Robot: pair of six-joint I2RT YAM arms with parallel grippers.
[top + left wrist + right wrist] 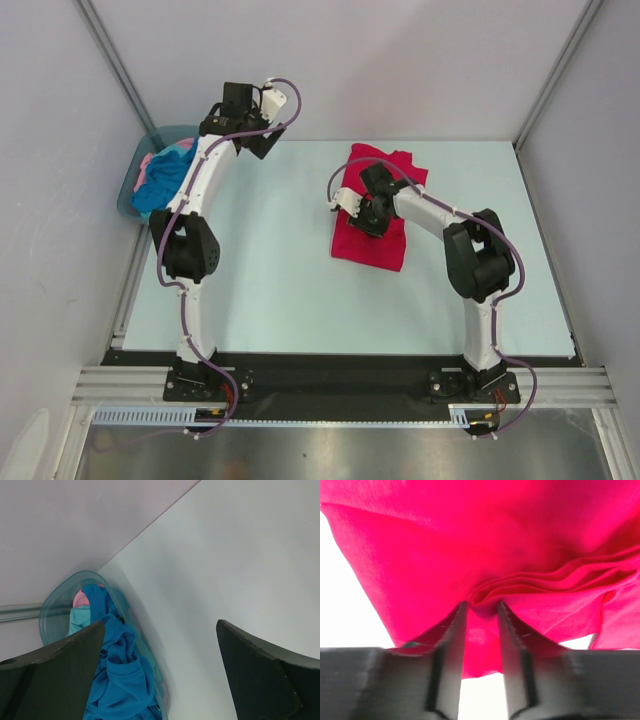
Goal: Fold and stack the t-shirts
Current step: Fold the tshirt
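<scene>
One crimson shirt (385, 245), long axis 12-to-6; right fingers (451, 645) pinch its fold, wrist view only; left fingers (55, 675) spread.

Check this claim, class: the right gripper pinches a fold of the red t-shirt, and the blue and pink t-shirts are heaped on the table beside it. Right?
One error: the blue t-shirt and pink t-shirt are heaped in the tub at the far left corner, as the top view shows. The right gripper does pinch a fold of the red t-shirt.
</scene>
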